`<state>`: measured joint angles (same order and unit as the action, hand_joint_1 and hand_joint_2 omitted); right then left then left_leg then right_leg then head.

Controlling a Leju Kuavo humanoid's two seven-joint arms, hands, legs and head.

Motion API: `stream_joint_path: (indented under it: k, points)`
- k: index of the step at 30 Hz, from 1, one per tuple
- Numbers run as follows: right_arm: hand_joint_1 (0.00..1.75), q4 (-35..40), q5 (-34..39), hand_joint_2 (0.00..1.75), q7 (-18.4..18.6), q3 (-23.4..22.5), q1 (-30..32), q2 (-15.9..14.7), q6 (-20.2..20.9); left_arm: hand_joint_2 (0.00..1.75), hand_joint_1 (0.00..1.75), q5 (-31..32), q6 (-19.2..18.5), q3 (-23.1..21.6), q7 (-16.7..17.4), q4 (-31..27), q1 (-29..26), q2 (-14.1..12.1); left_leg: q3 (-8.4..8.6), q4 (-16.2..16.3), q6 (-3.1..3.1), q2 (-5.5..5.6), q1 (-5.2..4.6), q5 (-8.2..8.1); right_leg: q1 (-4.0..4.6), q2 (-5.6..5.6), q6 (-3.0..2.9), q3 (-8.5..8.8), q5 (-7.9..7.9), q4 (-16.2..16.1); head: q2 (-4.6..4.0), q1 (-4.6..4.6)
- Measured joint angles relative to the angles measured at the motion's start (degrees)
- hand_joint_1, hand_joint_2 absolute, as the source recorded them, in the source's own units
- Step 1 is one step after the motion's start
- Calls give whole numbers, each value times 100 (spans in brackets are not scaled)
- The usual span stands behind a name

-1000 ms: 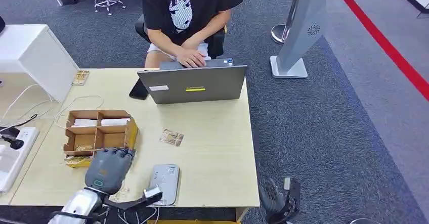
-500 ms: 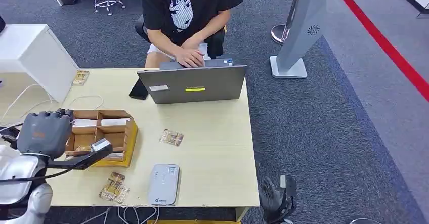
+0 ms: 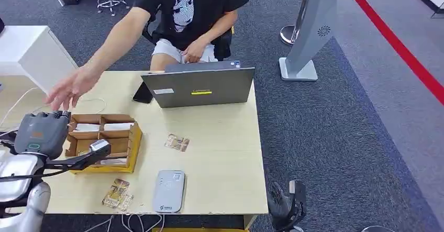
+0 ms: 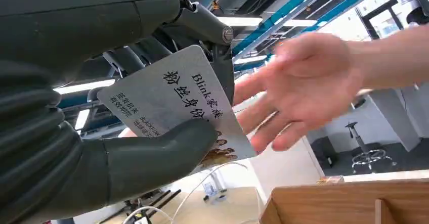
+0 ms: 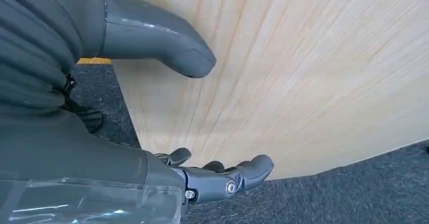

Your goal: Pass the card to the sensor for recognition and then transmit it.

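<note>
1. Right hand [image 5: 222, 181], dark grey, is held above the level of the pale wooden table [image 3: 220, 153], beside its near right corner; fingers loosely apart, nothing in them.
2. Grey flat rectangular card sensor [image 3: 169, 190] lies near the table's front edge, a loose patterned card [image 3: 117, 195] just beside it. Nothing rests on the sensor; judged from this, the recognition step is over or skipped, I cannot tell which.
3. Left hand [image 3: 39, 134], raised over the table's left side by the compartmented cardboard box [image 3: 102, 137], pinches the pale grey printed card [image 4: 177, 102] between thumb and fingers.
4. The card's long axis seems to run away from the robot, free end toward the person; its printed face is turned to the wrist camera.
5. The person's open hand [image 3: 70, 89] reaches in, fingertips close to the card's far edge in the left wrist view; contact uncertain.
6. Left to do: the handover itself.
7. Farthest: grey laptop [image 3: 199, 87], lid up.
</note>
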<state>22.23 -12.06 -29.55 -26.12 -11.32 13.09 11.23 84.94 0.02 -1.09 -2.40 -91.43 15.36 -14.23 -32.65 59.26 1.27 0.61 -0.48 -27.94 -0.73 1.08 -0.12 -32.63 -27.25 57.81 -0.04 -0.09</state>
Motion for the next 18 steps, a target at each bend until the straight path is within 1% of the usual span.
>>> stream_joint_path:
  k: [7, 10, 18]
  points:
    - [0, 0, 13, 175, 11, 55, -3, 0, 4, 175, 175, 9, 2, -11, -2, 42, 82, 39, 0, 0, -1, -13, 0, 0, 1, 13, -4, -3, 3, 0, 0, -2]
    - [0, -2, 46, 175, 11, 57, -2, 0, 4, 175, 175, -4, 72, -35, -61, 42, 82, 55, 0, 0, -1, -14, 0, 0, 1, 14, -4, -5, 3, 0, 0, 0]
    - [0, -2, 68, 175, 0, 66, -1, 0, 2, 175, 175, -63, 206, -144, -85, -31, 46, 94, 0, 0, -1, -17, 0, 0, 1, 17, -5, -5, 3, 1, 0, -2]
